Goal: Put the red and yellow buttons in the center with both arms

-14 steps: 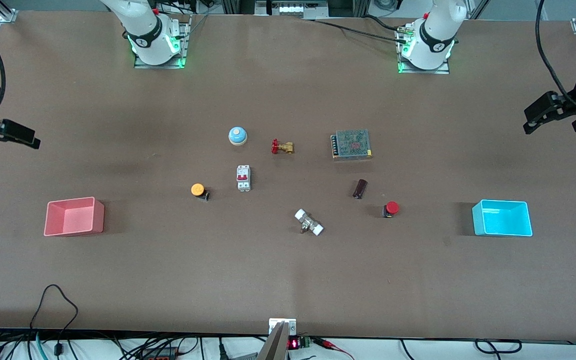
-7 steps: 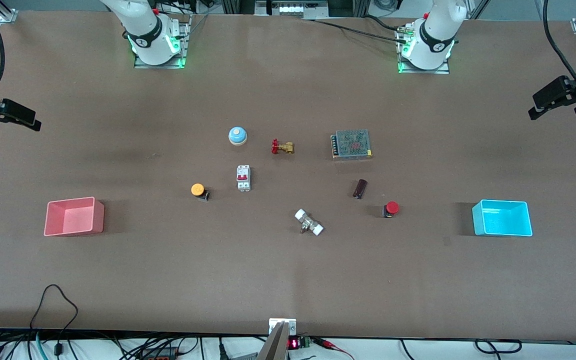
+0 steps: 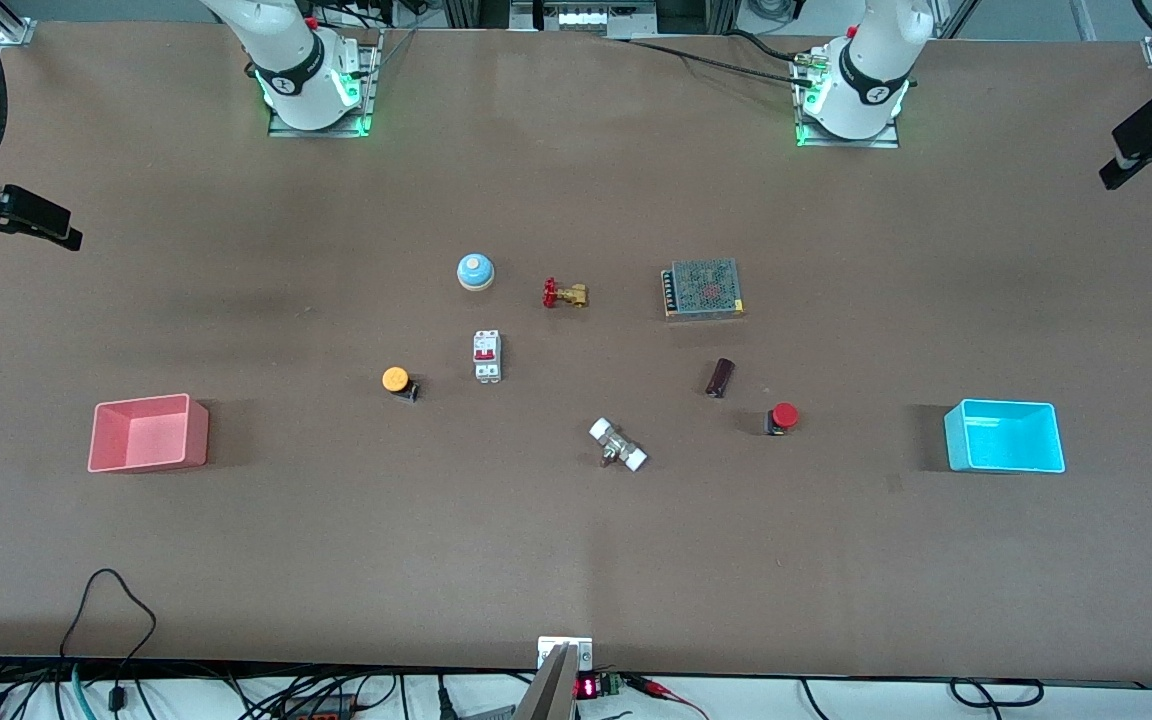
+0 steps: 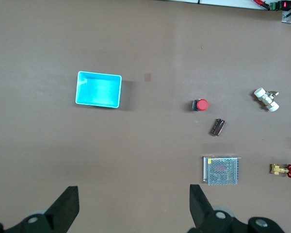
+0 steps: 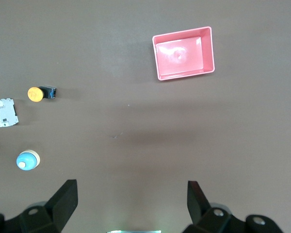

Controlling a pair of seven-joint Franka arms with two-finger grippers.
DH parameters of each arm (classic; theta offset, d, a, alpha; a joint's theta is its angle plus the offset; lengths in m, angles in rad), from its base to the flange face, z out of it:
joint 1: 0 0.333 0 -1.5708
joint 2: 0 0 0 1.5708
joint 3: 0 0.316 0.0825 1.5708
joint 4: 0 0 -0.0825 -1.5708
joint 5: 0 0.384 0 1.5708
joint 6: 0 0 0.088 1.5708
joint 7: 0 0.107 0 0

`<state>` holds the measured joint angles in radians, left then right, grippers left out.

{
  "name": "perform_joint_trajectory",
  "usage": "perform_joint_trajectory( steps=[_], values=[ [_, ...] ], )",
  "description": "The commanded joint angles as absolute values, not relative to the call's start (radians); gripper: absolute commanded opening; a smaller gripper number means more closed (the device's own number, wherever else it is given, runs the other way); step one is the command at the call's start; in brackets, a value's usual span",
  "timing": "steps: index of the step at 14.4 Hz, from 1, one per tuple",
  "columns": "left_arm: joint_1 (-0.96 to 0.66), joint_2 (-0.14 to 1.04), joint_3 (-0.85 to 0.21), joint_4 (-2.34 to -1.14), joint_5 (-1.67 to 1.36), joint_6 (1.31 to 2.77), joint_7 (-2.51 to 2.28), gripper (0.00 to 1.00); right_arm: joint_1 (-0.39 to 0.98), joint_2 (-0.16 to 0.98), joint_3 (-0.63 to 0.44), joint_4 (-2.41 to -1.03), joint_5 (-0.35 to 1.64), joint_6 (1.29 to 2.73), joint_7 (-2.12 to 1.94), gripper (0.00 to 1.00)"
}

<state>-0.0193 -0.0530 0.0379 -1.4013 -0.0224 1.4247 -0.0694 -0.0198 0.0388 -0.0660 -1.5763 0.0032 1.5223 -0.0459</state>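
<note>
Now we hold both grippers, left [image 4: 131, 211] and right [image 5: 131, 206], spread wide and empty; each button, red [image 3: 782, 417] and yellow [image 3: 397, 381], stands upright with its cap facing up.

The front view looks steeply down from high across the brown matte surface [image 3: 576, 560], facing both arm bases. Each wrist view looks straight down from high up. The left wrist view shares the cyan rectangular bin [image 4: 98, 89] [image 3: 1003, 436] with it; the right wrist view shares the pink rectangular bin [image 5: 183, 52] [image 3: 148, 432].
</note>
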Motion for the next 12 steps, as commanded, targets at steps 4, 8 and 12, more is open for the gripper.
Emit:
perform_joint_trajectory(
  steps=[4, 8, 12],
  values=[
    [-0.026, 0.018, 0.052, -1.381, 0.015, 1.437, -0.048, 1.00, -0.026, 0.012, -0.058, -1.598, -0.008, 1.513, -0.060, 1.00],
    [-0.031, 0.075, 0.048, -1.393, 0.012, 1.471, -0.049, 1.00, -0.028, 0.017, -0.058, -1.605, -0.008, 1.519, -0.055, 1.00],
    [-0.026, 0.060, 0.046, -1.393, 0.003, 1.460, -0.048, 1.00, -0.029, 0.020, -0.058, -1.605, -0.008, 1.523, -0.052, 1.00]
  ],
)
